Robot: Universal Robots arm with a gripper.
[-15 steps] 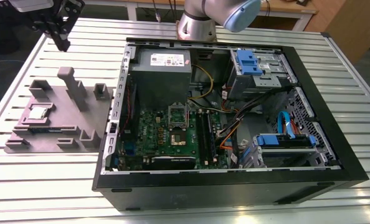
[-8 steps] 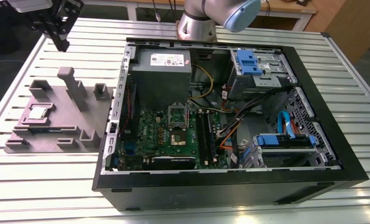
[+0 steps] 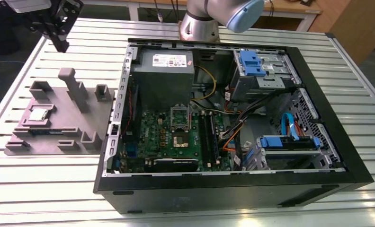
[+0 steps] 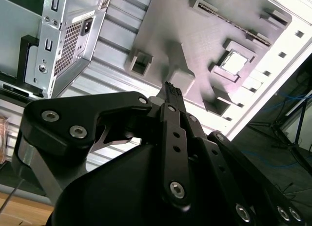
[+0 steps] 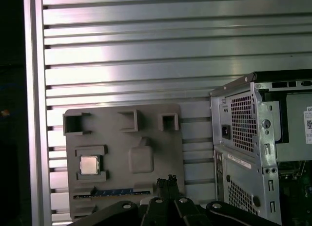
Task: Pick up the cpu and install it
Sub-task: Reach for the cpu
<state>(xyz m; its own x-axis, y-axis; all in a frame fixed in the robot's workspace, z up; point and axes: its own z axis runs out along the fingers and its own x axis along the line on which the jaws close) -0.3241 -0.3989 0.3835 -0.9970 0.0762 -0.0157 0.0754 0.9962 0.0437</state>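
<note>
The cpu, a small silvery square, lies flat in a recess of the matte grey plastic fixture. The fixture sits on the ribbed aluminium table, beside the open black computer case. The gripper hangs high above the fixture, its fingers pressed together and empty.

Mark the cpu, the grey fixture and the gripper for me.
cpu [image 5: 88, 164]: first wrist view, middle of its silvery top.
grey fixture [image 3: 64, 120]: exterior view, bare flat part of its base.
gripper [image 3: 61, 47]: exterior view, its lower tip.
</note>
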